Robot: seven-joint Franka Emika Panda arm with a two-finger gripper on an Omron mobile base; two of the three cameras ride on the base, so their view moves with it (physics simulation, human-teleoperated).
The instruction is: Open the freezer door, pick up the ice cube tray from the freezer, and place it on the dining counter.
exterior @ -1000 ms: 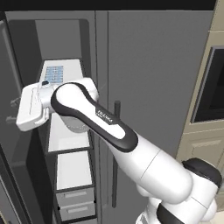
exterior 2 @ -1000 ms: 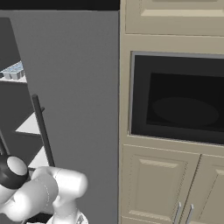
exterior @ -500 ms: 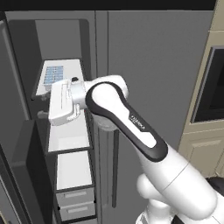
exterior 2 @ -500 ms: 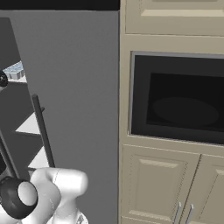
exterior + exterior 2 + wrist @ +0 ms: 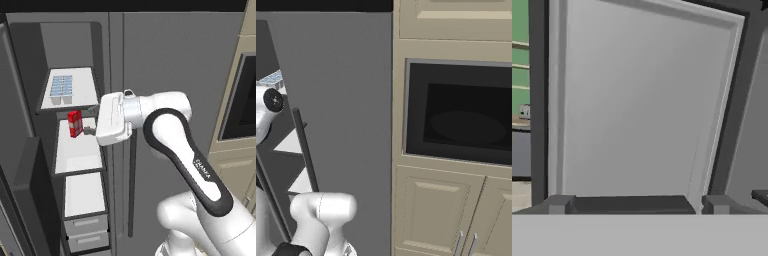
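freezer door (image 5: 22,200) stands swung open at the left of the freezer (image 5: 75,125), so step 1 looks done and the pick is in hand. ice cube tray (image 5: 61,86) lies on the top white shelf, above the red carton (image 5: 75,123) on the shelf below. gripper (image 5: 89,131) hangs wide and empty just beside the carton, below the tray. next move, i judge, calls for rising to the top shelf and reaching in over the tray.

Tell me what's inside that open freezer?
The freezer holds white shelves: an ice cube tray on the top one, a red carton below, grey drawers at the bottom. The arm covers part of the red carton's shelf.
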